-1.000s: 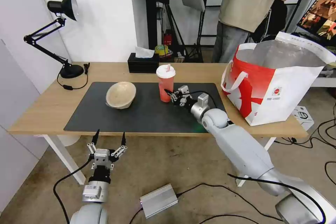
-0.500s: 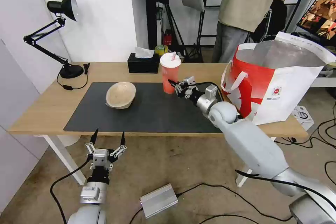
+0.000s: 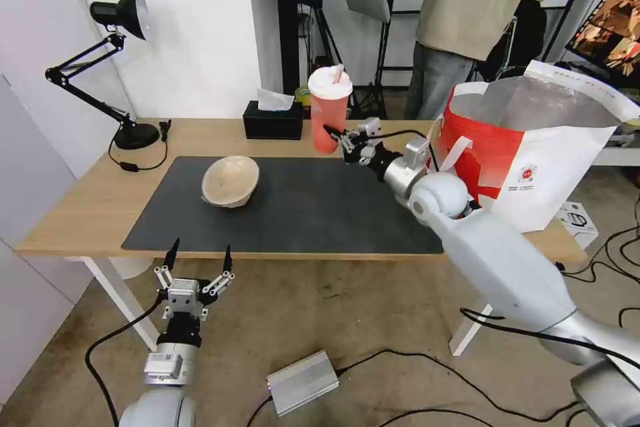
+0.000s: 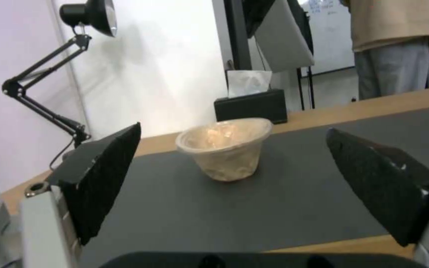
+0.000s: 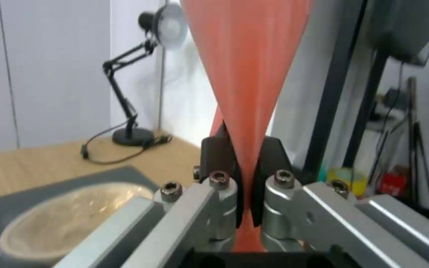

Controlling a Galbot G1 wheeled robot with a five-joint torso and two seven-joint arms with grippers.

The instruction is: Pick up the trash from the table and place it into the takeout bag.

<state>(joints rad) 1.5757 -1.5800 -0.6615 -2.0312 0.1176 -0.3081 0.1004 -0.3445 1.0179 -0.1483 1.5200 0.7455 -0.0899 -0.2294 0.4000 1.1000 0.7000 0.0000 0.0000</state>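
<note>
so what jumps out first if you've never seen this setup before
The tall red cup hangs in the air above the table's far edge, pinched near its base by the right gripper. Right of it gapes the big takeout bag, foil lining showing. The beige bowl sits alone on the dark mat.

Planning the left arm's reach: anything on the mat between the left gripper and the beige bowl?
No. In the left wrist view, bare dark mat runs from the open left gripper to the beige bowl. The head view shows the same.
</note>
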